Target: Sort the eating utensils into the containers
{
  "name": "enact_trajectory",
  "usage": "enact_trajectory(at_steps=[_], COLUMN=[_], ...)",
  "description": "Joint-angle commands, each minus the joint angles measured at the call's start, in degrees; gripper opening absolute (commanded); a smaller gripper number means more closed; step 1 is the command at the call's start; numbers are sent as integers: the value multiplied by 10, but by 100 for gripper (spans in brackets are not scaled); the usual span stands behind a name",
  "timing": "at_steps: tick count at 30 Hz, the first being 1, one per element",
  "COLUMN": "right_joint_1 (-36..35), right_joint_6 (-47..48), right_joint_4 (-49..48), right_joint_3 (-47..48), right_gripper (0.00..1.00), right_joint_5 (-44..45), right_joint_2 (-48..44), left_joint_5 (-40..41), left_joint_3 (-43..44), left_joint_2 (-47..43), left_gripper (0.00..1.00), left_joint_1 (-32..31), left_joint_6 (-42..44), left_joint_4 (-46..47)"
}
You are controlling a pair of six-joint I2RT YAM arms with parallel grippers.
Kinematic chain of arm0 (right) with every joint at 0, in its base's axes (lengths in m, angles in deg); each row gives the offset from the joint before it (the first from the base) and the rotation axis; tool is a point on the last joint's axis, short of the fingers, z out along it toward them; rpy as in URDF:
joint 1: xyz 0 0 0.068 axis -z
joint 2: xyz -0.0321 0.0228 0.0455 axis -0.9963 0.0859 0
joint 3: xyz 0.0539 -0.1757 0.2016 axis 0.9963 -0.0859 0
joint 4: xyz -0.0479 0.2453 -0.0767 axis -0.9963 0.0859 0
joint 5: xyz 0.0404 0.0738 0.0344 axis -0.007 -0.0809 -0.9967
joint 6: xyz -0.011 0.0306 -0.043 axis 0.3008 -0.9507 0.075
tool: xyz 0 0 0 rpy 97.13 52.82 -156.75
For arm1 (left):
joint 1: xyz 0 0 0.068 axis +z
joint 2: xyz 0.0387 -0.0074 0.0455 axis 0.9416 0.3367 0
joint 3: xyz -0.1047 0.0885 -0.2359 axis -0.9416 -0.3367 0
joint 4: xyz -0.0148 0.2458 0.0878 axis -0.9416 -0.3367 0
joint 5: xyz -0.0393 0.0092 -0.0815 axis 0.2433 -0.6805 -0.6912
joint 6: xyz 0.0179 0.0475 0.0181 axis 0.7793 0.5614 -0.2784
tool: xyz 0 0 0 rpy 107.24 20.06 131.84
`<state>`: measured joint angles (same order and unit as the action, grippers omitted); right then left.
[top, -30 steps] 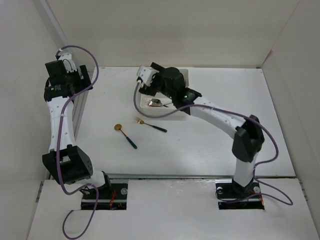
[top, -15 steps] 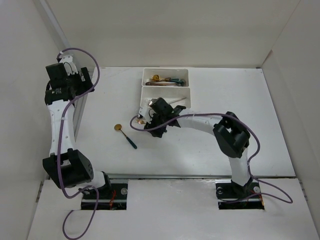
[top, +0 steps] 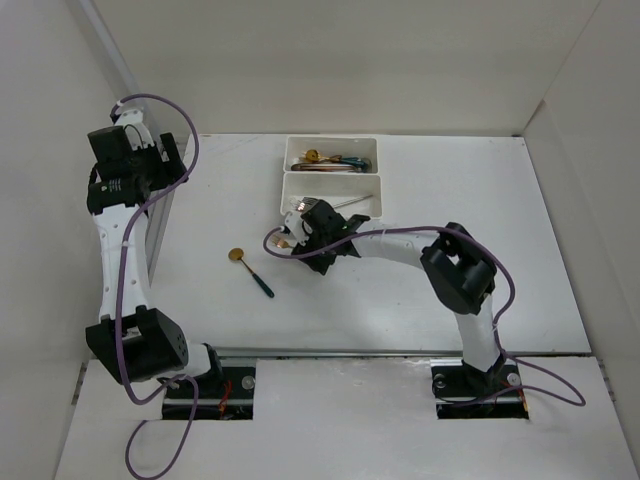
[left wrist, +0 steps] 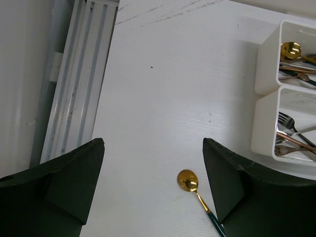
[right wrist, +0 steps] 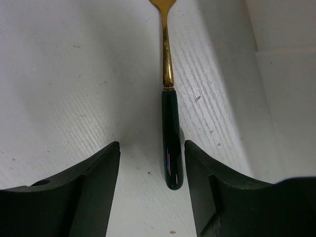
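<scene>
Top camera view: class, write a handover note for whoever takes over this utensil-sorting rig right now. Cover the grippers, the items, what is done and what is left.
The left gripper is open and empty, raised over the left side of the table.
The right gripper is open, lowered astride the green handle of the gold fork; not yet closed on it.
The far tray shows spoons; the near tray shows forks.
Done: most utensils are in the trays.
Left: grip the fork, probably for the near tray; then the gold spoon loose on the table, likely for the far tray.
</scene>
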<state>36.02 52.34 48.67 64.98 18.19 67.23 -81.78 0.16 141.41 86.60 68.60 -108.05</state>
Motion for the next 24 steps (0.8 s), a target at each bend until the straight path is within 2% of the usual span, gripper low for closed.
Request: enact_trajectory(at_steps=[1, 3, 5, 8, 12, 15, 19, 24], right_joint_1=[4, 4, 4, 4, -9, -15, -26, -31], right_joint_6=[-16, -16, -11, -4, 29, 51, 75, 95], right_joint_4=[-25, -26, -10, 5, -12, -26, -20, -38], right_joint_3=[19, 30, 56, 56, 11, -10, -16, -30], right_gripper=[60, 60, 50, 27, 16, 13, 0, 0], right_joint_5=[19, 19, 25, 45, 31, 0, -12, -46], right_joint_2=[-5, 5, 26, 50, 45, 28, 15, -47], left_joint_5=[-7, -7, -7, -7, -2, -2, -2, -2], left_joint_3=[-3, -3, -3, -3, 3, 3, 3, 3], left_joint_2=[-13, -13, -7, -7, -7, -7, -7, -7], left_gripper=[79, 79, 79, 79, 79, 79, 79, 79], left_joint_1=[8, 8, 8, 8, 13, 13, 13, 13], left_joint_6=[-1, -1, -1, -1, -1, -1, -1, -1], left_joint_4=[15, 15, 21, 21, 21, 21, 21, 21])
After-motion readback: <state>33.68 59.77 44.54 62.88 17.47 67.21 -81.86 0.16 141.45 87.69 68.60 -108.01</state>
